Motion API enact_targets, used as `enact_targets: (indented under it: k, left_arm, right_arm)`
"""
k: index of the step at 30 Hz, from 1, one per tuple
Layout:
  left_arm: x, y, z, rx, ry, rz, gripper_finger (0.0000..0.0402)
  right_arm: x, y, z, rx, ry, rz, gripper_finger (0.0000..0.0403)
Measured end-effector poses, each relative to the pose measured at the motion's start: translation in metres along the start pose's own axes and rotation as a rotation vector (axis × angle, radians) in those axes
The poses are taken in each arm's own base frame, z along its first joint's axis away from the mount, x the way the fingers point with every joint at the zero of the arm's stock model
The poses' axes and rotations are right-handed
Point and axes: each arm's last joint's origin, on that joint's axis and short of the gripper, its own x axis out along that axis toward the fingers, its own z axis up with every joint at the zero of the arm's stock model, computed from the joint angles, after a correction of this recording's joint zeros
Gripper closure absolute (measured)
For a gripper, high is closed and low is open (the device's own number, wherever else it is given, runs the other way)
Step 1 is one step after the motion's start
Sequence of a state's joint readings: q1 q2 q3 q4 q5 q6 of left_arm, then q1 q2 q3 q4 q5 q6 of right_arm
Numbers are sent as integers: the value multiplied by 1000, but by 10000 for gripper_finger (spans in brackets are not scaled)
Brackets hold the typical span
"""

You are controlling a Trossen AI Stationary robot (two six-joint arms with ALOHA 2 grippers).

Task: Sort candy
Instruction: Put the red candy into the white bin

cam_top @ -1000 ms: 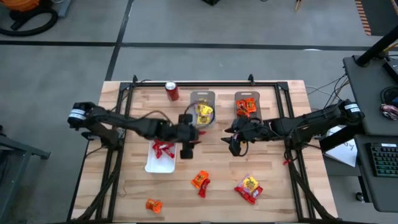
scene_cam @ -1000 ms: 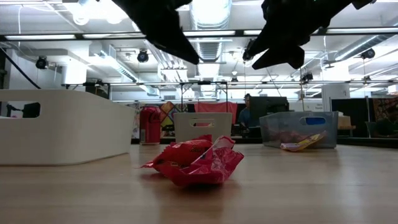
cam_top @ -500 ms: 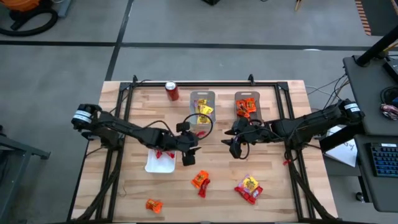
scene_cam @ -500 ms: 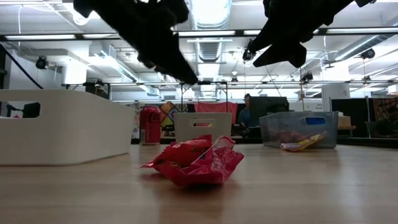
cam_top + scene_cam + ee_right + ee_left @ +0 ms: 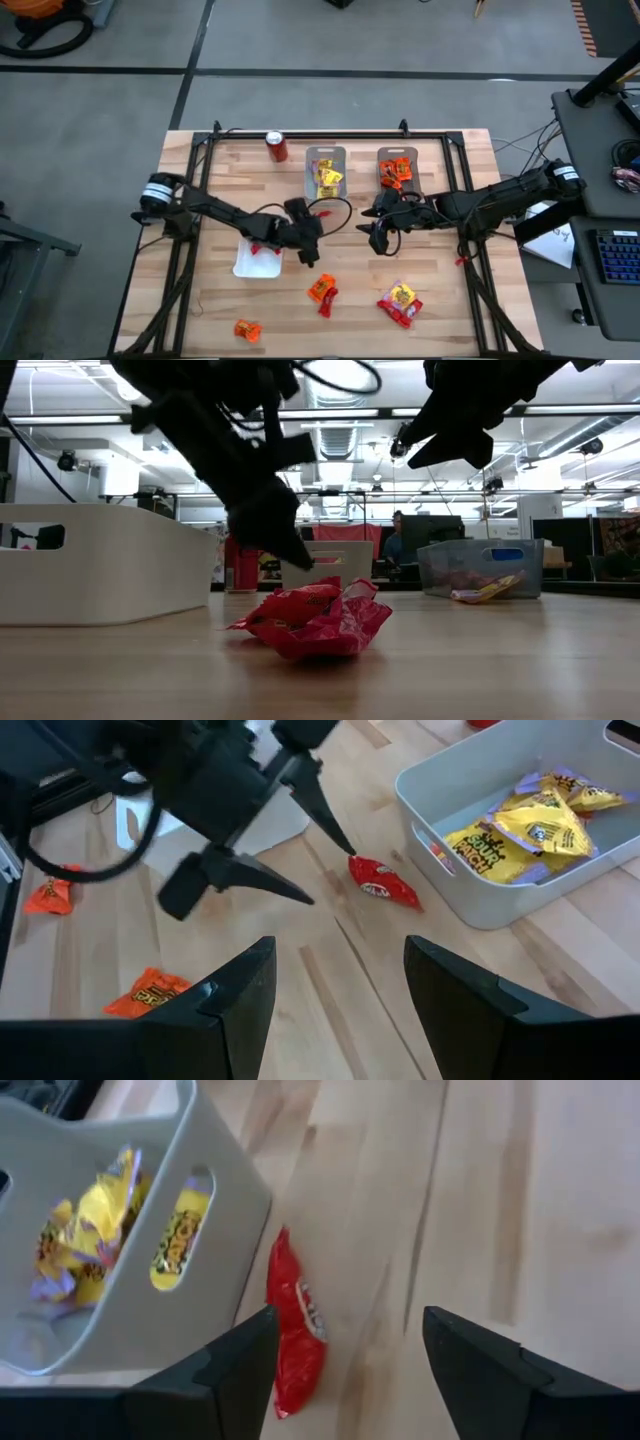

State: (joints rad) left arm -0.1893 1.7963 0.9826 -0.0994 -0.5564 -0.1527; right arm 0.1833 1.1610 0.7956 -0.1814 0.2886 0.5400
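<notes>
My left gripper (image 5: 309, 256) (image 5: 350, 1370) hangs open over the middle of the table, just right of the white tray (image 5: 243, 265), touching nothing. The left wrist view shows a red candy packet (image 5: 296, 1336) lying flat on the wood beyond its fingers, beside the grey tray (image 5: 150, 1305) of yellow candy (image 5: 95, 1230). My right gripper (image 5: 377, 236) (image 5: 350, 990) waits open above the table, near the clear tray (image 5: 395, 172) of orange candy. In the right wrist view the left gripper's spread fingers (image 5: 332, 877) stand close to that red packet (image 5: 383, 885). Another red packet (image 5: 315, 620) fills the low view's foreground.
A red soda can (image 5: 277, 147) stands at the far edge. The white tray holds red candy (image 5: 262, 246). Loose packets lie toward the near edge: orange and red (image 5: 322, 291), a red and yellow heap (image 5: 400, 300), one orange (image 5: 247, 329). Bare wood lies between the grippers.
My left gripper has come down closer to the tabletop. The right arm has kept still.
</notes>
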Motion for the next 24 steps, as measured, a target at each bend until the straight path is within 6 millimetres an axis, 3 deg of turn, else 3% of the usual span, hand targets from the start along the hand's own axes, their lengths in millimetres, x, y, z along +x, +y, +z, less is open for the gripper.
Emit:
enact_targets:
  k: [7,17,24]
  left_arm:
    - [22,5,-11,-14,63,42,182]
    - [37,5,-21,-9,104,66,202]
    - [41,3,-23,-12,110,62,272]
  right_arm:
    - [0,0,0,0,0,0,193]
    - [0,0,0,-1,1,0,193]
    - [0,0,0,-1,1,-1,193]
